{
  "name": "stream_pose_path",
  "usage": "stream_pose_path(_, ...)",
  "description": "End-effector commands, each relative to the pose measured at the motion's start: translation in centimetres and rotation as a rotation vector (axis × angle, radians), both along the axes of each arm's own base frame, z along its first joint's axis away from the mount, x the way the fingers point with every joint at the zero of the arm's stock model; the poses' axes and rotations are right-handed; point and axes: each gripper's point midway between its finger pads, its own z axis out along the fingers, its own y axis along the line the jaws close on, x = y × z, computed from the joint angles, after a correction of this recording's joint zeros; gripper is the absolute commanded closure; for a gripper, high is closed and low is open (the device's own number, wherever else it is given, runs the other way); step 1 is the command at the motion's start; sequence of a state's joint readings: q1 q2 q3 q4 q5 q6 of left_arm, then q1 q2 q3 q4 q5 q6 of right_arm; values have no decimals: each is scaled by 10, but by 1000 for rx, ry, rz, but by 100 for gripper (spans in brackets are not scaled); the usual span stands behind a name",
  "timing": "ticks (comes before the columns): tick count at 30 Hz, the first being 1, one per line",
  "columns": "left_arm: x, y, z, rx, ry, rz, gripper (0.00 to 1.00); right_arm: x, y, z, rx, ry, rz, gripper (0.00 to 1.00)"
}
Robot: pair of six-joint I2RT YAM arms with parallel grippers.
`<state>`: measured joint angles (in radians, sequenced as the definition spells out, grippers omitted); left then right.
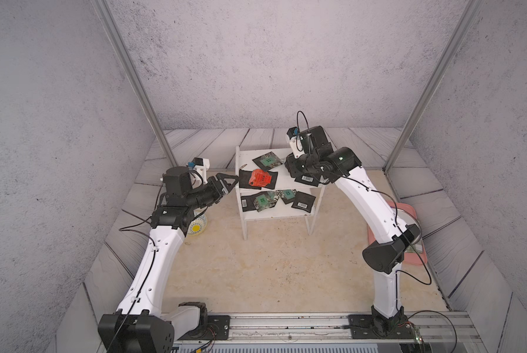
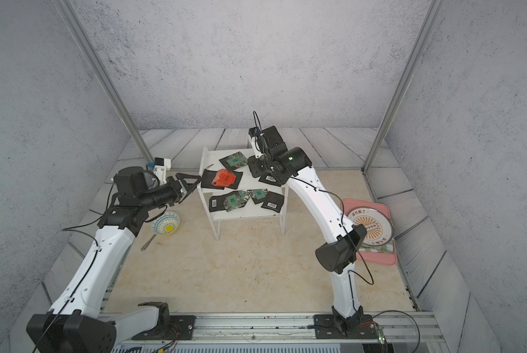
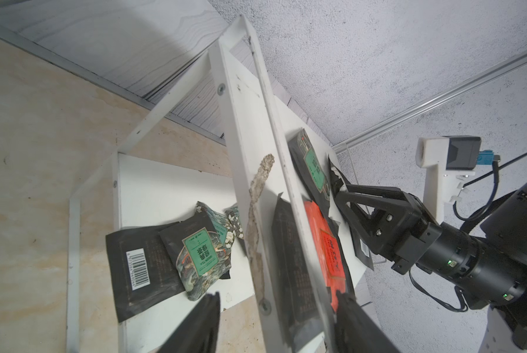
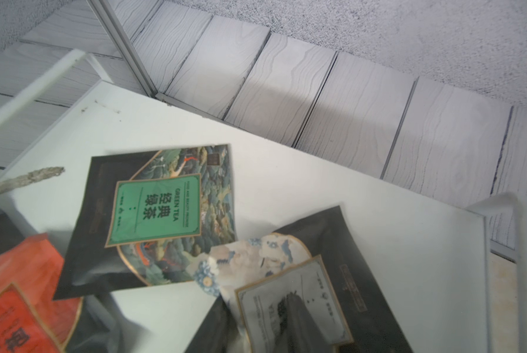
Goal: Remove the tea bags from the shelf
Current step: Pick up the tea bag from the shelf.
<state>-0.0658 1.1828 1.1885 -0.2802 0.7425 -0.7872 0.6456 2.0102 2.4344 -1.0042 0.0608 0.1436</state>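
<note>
Tea bags (image 1: 263,200) lie on both boards of the shelf (image 1: 274,214), which stands on the desk (image 1: 256,269). Four show on its lower board. Others lie on its upper board, among them a red-orange sachet (image 1: 259,178) resting on a black sachet (image 1: 244,181) near the shelf's left end. Left fingers (image 3: 204,321) stand wide, one on either side of that end, gripping nothing. Right fingers (image 3: 366,201) sit low over the shelf's right end, drawn narrow about a white-labelled sachet (image 4: 323,299); whether they clamp it cannot be told.
</note>
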Motion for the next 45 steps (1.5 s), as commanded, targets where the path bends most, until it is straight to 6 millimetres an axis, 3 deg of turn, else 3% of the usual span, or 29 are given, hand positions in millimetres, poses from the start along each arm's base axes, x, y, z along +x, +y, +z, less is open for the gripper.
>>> stream_pose_path(1,-3,0,-35,24,115,6,37,-12,-9,-27,-69,109,5,72)
stream_pose_path(16,-2,0,-33,22,111,10,37,-5,11,22,66,-18,66,88)
stream_pose_path(26,-2,0,-32,23,109,9,37,-13,19,56,148,-86,113,90)
stream_pose_path(34,-2,0,-18,34,83,3,33,-36,3,81,164,-123,114,90)
stream_pose_path(45,1,-3,6,24,36,-13,22,-66,-28,88,145,-135,79,91)
